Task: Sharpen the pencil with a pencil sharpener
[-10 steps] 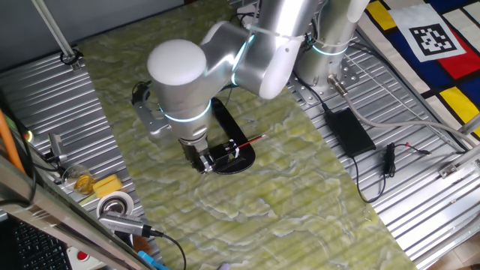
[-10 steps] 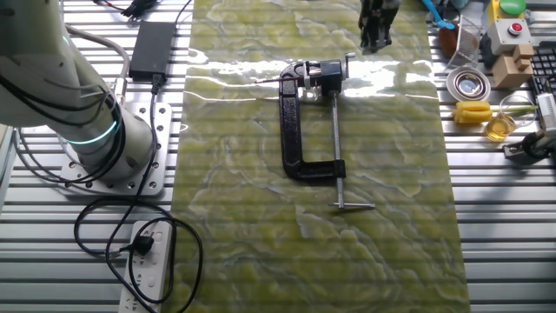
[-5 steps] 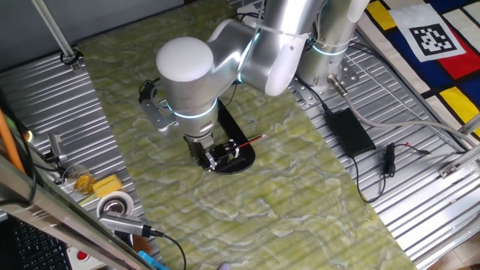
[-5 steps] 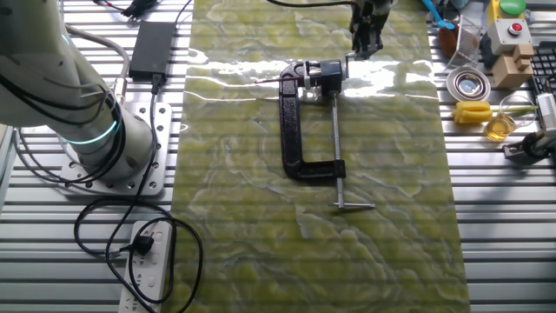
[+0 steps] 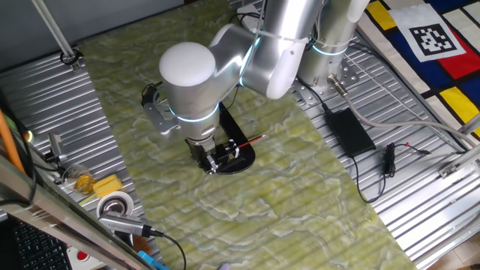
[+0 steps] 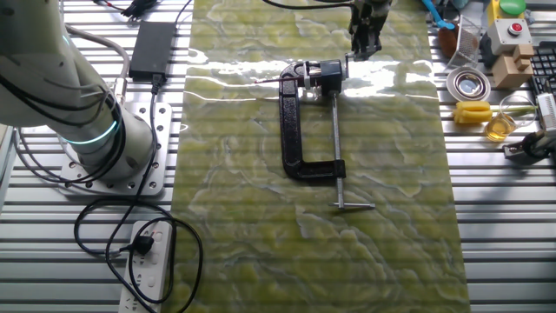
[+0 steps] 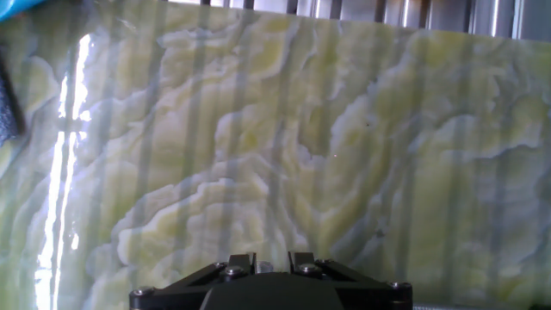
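1. Glossy mat (image 6: pixel 382 252) with green-yellow marble veining over ribbed metal table (image 6: pixel 504 261); matte black pencil sharpener (image 6: pixel 300 130): C-shaped frame, silver rod, small white parts.
2. Sits mid-mat, head end just beside gripper (image 5: pixel 204 163), apparently not touching; jaw opening hard to judge, cannot tell.
3. Thin red pencil (image 5: pixel 253 140), dark tip, pokes sideways from sharpener head, away from gripper.

Robotics lab: ribbed metal bench (image 5: pixel 60 97), bolted arm base (image 6: pixel 113 161), fiducial marker (image 5: pixel 436 40), emergency-stop box (image 6: pixel 508 26).
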Tool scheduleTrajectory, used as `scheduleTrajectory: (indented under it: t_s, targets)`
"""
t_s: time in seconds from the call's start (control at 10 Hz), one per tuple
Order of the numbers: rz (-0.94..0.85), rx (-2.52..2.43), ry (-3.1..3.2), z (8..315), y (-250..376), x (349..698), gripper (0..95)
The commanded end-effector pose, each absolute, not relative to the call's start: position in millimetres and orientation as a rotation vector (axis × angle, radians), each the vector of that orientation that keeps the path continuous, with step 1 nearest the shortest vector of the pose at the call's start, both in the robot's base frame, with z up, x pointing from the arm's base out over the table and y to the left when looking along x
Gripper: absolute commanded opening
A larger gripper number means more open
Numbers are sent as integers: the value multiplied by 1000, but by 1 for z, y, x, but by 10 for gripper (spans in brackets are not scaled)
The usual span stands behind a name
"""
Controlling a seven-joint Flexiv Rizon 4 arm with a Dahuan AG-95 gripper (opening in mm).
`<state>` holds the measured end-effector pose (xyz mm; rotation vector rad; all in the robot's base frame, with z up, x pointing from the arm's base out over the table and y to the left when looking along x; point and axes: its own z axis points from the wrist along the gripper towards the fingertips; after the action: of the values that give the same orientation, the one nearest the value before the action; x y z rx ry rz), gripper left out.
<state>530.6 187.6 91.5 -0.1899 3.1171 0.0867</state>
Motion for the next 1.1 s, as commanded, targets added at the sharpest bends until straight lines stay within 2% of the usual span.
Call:
scheduleTrajectory:
  t_s: [0.1,0.5,0.6,1.1]
  targets:
    - [85,-183,3115,89,190,531,190]
    - [76,-191,3115,84,193,529,190]
    - [76,-196,3114,84,193,529,0]
    - [79,-188,3114,82,191,527,0]
